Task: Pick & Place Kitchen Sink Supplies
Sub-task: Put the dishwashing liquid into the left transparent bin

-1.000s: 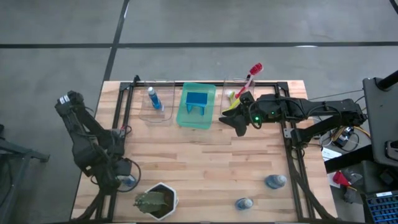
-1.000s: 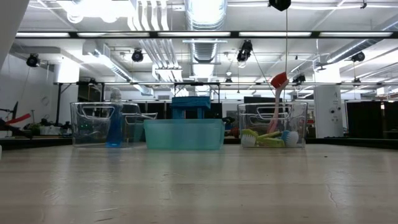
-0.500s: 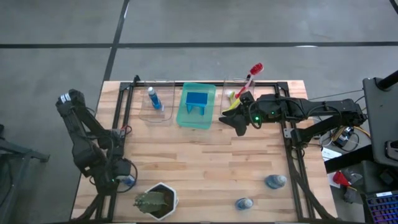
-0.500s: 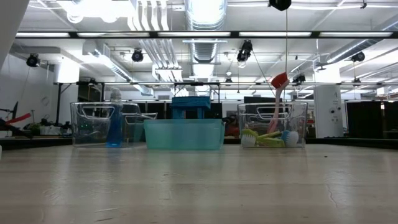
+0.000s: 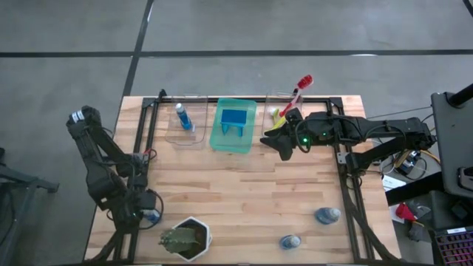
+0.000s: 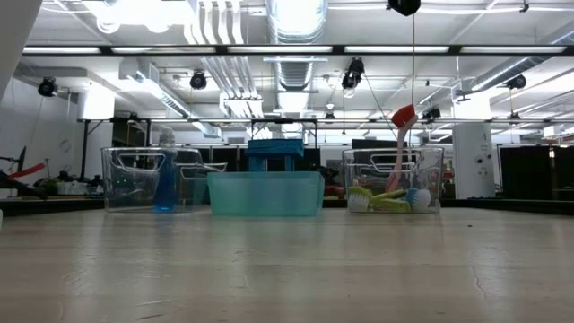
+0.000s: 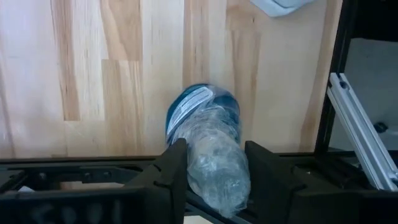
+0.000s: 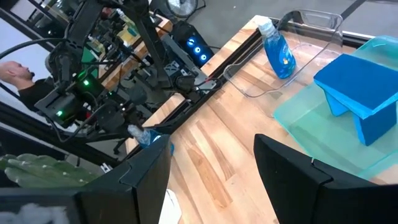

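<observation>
A small blue bottle point(image 7: 208, 140) stands upright on the wood near the table's front left corner, seen also as the bottle point(image 5: 151, 216) in the high view. My left gripper point(image 7: 214, 177) points down over it and is shut on it. My right gripper point(image 5: 284, 145) hangs open above the table's far right part, beside the clear bin of dish brushes point(image 5: 284, 112), with nothing between its fingers point(image 8: 143, 180). Another blue bottle point(image 5: 181, 117) stands in the far left clear bin. A small blue stand with legs sits in the green tray point(image 5: 222, 140). My left gripper pinches the standing bottle between its two fingers point(image 7: 174, 171), one on each side of its paler end point(image 7: 217, 171). The fingers come from above and point down along the bottle's top. The labelled blue end point(image 7: 193, 106) sticks out beyond the fingers, and the bottle rests on the table.
A green plant in a white pot point(image 5: 185, 238) stands just right of the left gripper at the front edge. Two small blue-grey things point(image 5: 327, 215) point(image 5: 289, 241) lie at the front right. A black frame rail point(image 7: 336, 74) runs along the table's left edge.
</observation>
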